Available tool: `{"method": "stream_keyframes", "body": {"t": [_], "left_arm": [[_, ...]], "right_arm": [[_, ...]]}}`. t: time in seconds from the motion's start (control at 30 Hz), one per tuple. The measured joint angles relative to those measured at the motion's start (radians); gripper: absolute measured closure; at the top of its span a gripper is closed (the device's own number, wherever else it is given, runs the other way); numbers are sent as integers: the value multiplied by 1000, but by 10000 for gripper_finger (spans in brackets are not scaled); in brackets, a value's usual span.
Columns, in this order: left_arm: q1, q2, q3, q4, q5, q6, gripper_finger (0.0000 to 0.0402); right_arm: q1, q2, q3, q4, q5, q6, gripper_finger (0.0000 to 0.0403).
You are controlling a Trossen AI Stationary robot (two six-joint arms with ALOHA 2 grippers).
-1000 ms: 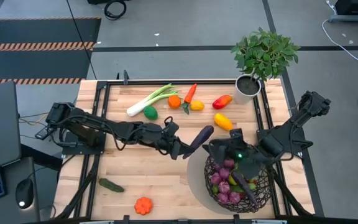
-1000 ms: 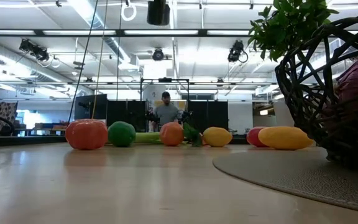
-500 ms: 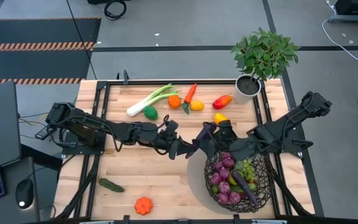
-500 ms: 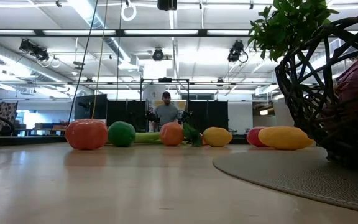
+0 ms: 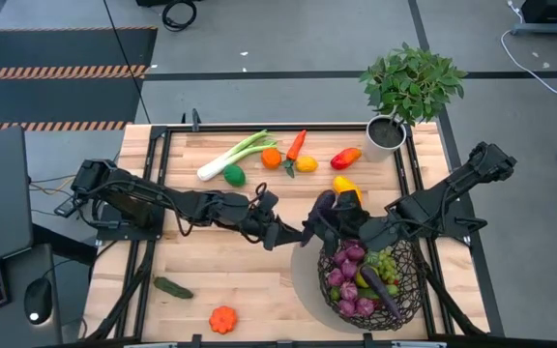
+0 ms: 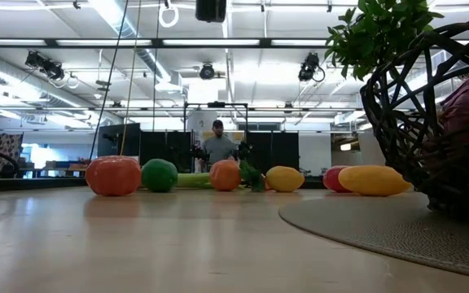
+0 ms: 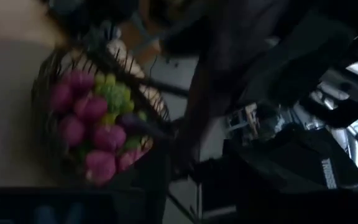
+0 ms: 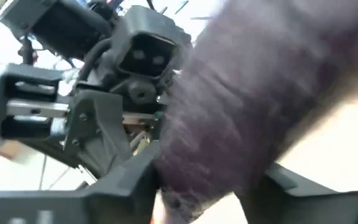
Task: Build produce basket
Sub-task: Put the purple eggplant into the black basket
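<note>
Where the two arms meet just beside the basket [image 5: 375, 282], a dark purple eggplant [image 5: 323, 204] sits between the left tool [image 5: 303, 232] and the right tool [image 5: 329, 215]. The right tool is closing on it and stands partly open; how wide the left stands cannot be told. The basket rests at the surface's [image 5: 220, 275] near right, holding purple and green produce [image 5: 356, 280].
</note>
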Motion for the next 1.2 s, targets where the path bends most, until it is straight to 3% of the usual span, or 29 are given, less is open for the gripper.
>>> {"method": "stream_keyframes", "body": {"t": [0.17, 0.27, 0.57, 0.73, 1.03, 1.2], "left_arm": [[8, 0, 0, -49, 101, -19, 195], [28, 0, 0, -49, 152, -1, 171], [52, -2, 0, -26, 233, 82, 157], [41, -2, 0, -56, 230, 180, 172], [-15, -1, 0, -156, 68, 211, 199], [-48, 0, 0, -155, 44, 168, 210]], "right_arm": [[3, 0, 0, -2, -15, -53, 295], [4, 0, 0, -1, -88, -22, 306], [52, -3, 0, -158, -510, 200, 288], [126, -3, 0, -362, -656, 338, 294], [226, -4, 0, -599, -896, 480, 294], [258, -4, 0, -743, -916, 484, 294]]}}
